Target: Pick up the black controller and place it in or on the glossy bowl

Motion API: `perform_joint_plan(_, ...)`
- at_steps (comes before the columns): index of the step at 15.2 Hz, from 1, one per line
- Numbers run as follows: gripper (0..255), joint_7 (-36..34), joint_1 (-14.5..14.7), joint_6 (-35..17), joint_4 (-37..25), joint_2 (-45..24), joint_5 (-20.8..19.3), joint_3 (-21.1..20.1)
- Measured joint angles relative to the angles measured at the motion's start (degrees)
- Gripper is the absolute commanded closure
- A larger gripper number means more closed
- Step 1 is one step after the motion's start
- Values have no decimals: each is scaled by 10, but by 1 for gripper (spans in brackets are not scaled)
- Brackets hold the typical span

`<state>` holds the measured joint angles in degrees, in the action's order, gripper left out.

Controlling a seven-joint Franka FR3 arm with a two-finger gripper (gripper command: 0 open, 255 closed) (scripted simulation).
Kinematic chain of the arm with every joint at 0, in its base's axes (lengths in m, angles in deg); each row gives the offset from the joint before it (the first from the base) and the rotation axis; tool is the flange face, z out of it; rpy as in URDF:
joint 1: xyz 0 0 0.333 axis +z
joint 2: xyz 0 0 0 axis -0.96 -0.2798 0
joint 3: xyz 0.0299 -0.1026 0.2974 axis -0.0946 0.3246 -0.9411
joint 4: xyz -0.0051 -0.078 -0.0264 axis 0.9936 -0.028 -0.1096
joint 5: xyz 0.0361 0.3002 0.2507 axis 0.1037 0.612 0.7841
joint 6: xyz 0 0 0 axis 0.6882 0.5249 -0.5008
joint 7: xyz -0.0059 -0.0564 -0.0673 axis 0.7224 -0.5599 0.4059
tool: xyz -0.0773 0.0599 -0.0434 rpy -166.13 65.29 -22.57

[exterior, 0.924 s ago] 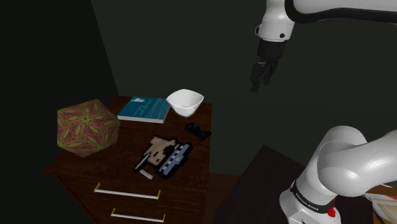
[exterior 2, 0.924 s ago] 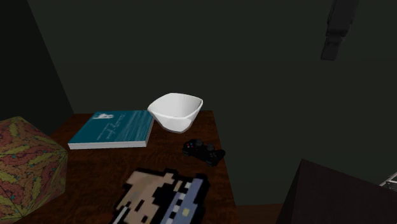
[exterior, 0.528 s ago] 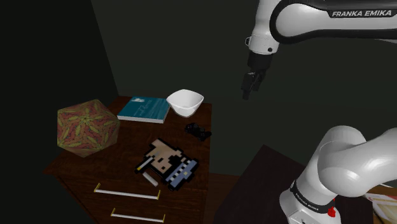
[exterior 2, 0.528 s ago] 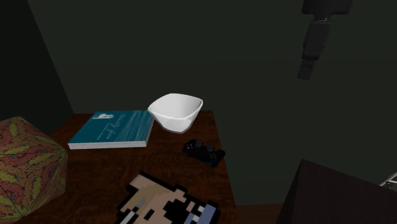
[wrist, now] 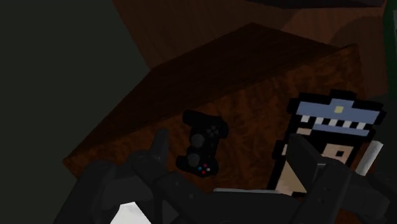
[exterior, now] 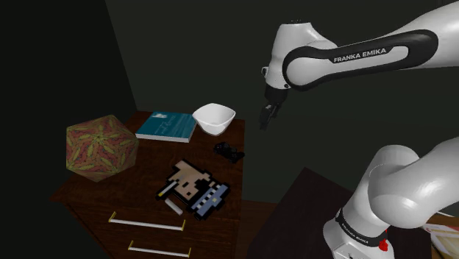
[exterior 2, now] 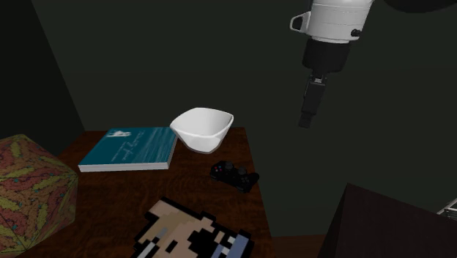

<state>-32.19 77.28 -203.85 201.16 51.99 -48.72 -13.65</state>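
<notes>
Claw [exterior 2: 305, 121] of the white Franka arm [exterior: 346, 55] hangs in mid-air, its two black fingers spread apart and gripping nothing. It points down just past the edge of a dark brown wooden table [exterior: 147, 171], at the shoulder view's right. On the table's far left in that view sits a large many-sided solid patterned in red and green leaves [exterior: 101, 147]. A teal hardback book [exterior: 166, 126] lies flat at the back of the table. Nearer the front lies a flat pixel-art figure in tan, black and pale blue [exterior: 193, 189]. Just beside the book, at the back corner, stands the glossy white bowl with squared sides [exterior: 214, 118], upright, its hollow plain white in the second exterior view. The small black game controller [exterior: 229, 152] rests on the table between bowl and pixel-art figure, apart from both and close to the table's right edge. Seen from the wrist, it lies well beyond the fingers, nearer one of them and untouched. Two thin white bars [exterior: 146, 221] line the table's front.
</notes>
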Motion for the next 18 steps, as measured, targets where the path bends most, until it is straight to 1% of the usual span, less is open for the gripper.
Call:
perform_joint_plan(6,0,38,9,-155,18,-103,-18,11)
perform_joint_plan(11,0,67,16,-277,5,-208,-29,17)
perform_joint_plan(14,0,80,20,-343,-20,-282,-34,16)
perform_joint_plan(18,0,100,23,-413,-60,-367,-41,14)
